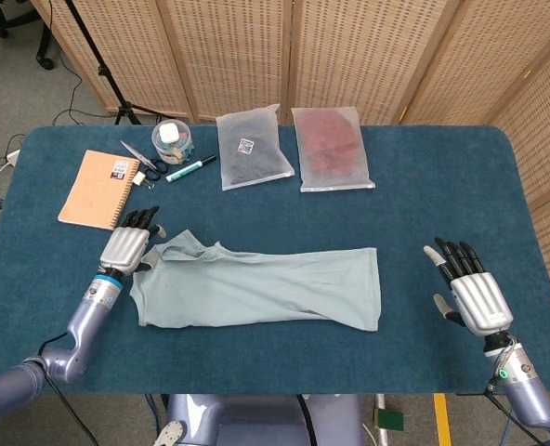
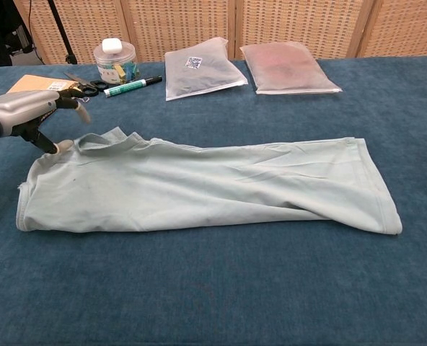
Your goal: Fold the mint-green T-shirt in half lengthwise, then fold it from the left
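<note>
Head view, from the left: a notebook point(image 1: 97, 189) lies on the blue desk point(image 1: 498, 186), with scissors point(image 1: 137, 162), a jar point(image 1: 173, 141) and a marker point(image 1: 190, 168) just beyond it. The left hand point(image 1: 127, 245) hovers palm down, fingers spread and released, at the shirt's point(image 1: 261, 287) upper left corner; in the chest view its thumb tip sits right by the collar edge, though whether it touches the cloth I cannot tell. It holds nothing. The shirt lies flat as a long band across the middle of the desk, already folded lengthwise, collar end to the left and hem to the right. Behind it, near the far edge, rest a dark bag point(image 1: 251, 147) and, just beside it, a reddish bag point(image 1: 331, 148). The right hand point(image 1: 472, 292) is well apart from the shirt's hem end, over bare desk near the right front, palm down, fingers apart and empty. It does not appear in the chest view.
</note>
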`<control>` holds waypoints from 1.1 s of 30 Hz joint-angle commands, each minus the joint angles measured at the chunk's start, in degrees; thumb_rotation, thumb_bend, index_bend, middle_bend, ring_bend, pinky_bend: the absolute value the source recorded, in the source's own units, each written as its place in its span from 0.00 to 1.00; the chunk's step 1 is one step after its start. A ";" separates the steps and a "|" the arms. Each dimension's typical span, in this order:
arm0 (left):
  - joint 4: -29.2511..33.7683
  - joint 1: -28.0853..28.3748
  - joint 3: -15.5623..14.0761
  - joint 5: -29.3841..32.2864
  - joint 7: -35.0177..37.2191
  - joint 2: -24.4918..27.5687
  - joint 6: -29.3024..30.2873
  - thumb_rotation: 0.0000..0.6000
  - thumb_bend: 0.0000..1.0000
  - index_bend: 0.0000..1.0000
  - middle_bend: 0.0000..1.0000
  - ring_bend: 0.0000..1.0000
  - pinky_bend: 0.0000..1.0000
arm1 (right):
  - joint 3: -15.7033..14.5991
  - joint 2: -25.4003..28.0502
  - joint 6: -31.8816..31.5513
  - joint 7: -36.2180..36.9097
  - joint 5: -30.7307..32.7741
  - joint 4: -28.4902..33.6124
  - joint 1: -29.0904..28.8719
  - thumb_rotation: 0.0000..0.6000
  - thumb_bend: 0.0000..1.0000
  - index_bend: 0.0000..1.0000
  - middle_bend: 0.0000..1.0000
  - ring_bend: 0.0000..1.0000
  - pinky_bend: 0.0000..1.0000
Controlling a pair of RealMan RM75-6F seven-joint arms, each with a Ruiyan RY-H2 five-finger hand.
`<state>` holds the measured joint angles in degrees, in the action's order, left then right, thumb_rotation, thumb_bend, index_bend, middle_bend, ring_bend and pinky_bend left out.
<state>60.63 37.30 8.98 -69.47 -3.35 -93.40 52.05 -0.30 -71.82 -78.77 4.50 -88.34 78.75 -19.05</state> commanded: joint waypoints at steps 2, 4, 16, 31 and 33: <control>-1.04 -0.33 0.32 -0.04 0.28 -0.75 1.03 1.00 0.36 0.00 0.00 0.00 0.00 | 0.20 -0.16 0.18 0.52 -0.09 -0.51 0.26 1.00 0.41 0.00 0.00 0.00 0.00; -0.60 -0.53 0.46 -0.16 0.78 -0.28 1.30 1.00 0.36 0.00 0.00 0.00 0.00 | 0.40 -0.13 0.11 0.72 -0.15 -0.71 0.42 1.00 0.41 0.00 0.00 0.00 0.00; -2.16 -4.14 -8.86 -18.45 19.66 9.03 10.41 1.00 0.36 0.00 0.00 0.00 0.00 | 1.00 -0.17 0.30 1.35 -0.65 -0.68 0.89 1.00 0.41 0.00 0.00 0.00 0.00; -28.44 -6.40 -18.58 -31.85 38.65 1.55 21.33 1.00 0.42 0.27 0.00 0.00 0.00 | 1.55 -0.54 0.82 0.62 -0.68 -0.16 1.30 1.00 0.41 0.00 0.00 0.00 0.00; -30.87 -6.44 -19.62 -32.72 39.29 0.04 21.00 1.00 0.43 0.29 0.00 0.00 0.00 | 1.68 -0.54 0.88 0.74 -0.58 -0.22 1.36 1.00 0.41 0.00 0.00 0.00 0.00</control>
<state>32.10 31.24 -9.24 -100.93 34.57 -91.52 72.62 1.37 -72.35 -77.89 5.25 -88.93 78.54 -17.70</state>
